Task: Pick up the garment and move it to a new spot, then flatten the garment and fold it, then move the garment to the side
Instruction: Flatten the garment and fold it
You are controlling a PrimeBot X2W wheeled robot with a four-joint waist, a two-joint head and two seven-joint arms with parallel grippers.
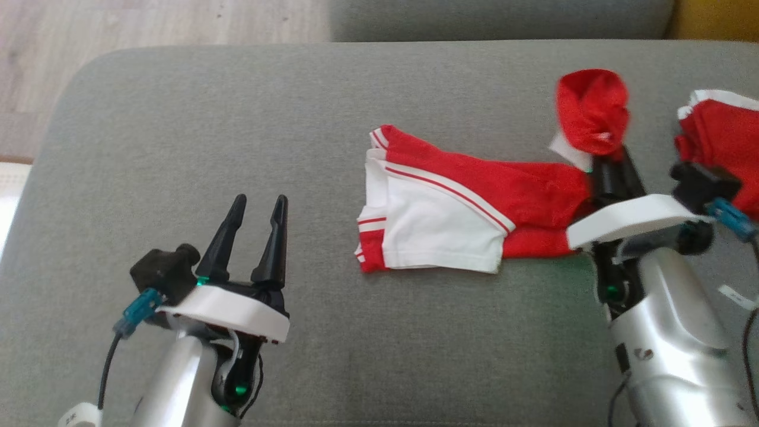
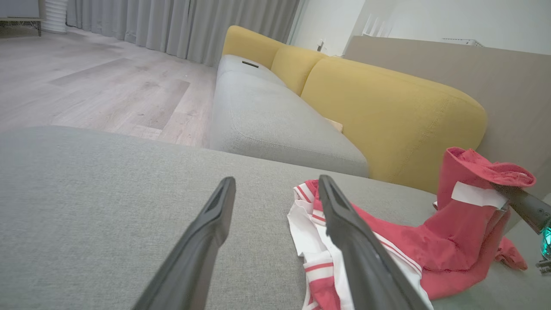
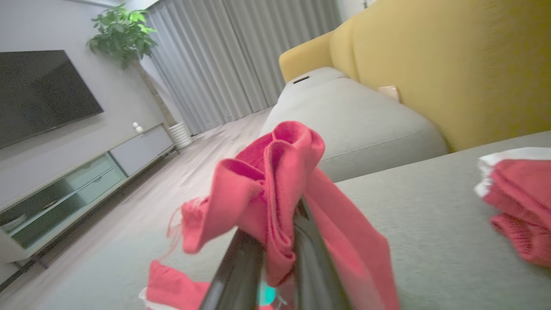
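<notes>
The red-and-white garment (image 1: 450,207) lies just right of centre on the grey cushion (image 1: 178,148). Its red end at 2 o'clock is lifted, pinched in the narrow jaws of the right gripper (image 1: 602,157). The left gripper (image 1: 259,207) hovers at 7 o'clock, spread wide and holding nothing. Another red garment (image 1: 720,136) lies at 3 o'clock.

You look down on a grey cushion (image 1: 237,118); pale wood floor (image 1: 148,24) lies past it at eleven o'clock. In your left wrist view, a sofa (image 2: 387,112) with a yellow back sits at two o'clock, grey curtains (image 2: 181,21) at eleven. In your right wrist view, a dark television (image 3: 38,90) hangs at ten, a plant (image 3: 122,30) at eleven, a low cabinet (image 3: 86,176) at nine.
</notes>
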